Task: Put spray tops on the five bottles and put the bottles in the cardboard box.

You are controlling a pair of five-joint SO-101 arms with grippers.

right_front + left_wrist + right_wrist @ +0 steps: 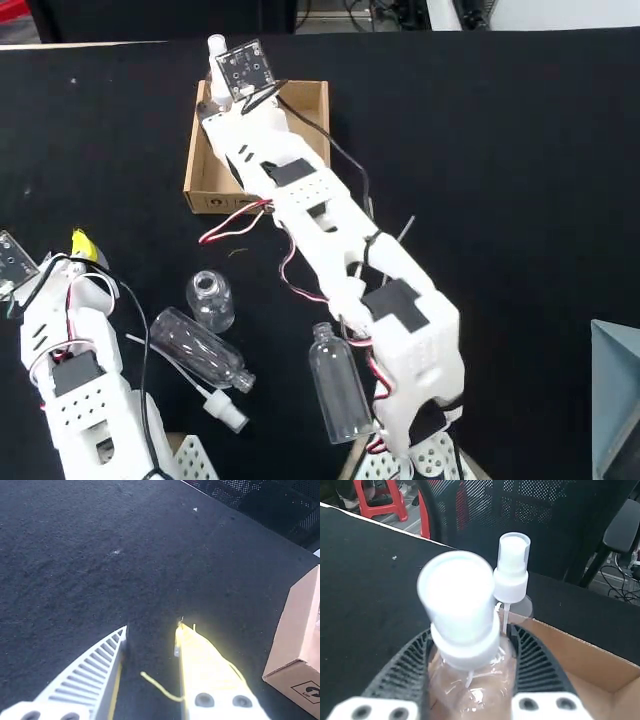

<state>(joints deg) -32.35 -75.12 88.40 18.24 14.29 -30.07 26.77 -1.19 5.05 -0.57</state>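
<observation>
Your right gripper [472, 632] is clenching a capped bottle [457, 600] at the cardboard box [193, 150], just beside another capped bottle [512, 570]. Your left gripper [152, 628] is hanging spread apart over the table [100, 555], with three uncapped bottles [200, 350] sitting nearby.

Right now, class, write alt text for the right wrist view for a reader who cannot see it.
The right gripper grips a clear bottle with a white spray top, beside an open cardboard box. A second spray top stands close behind it.
</observation>
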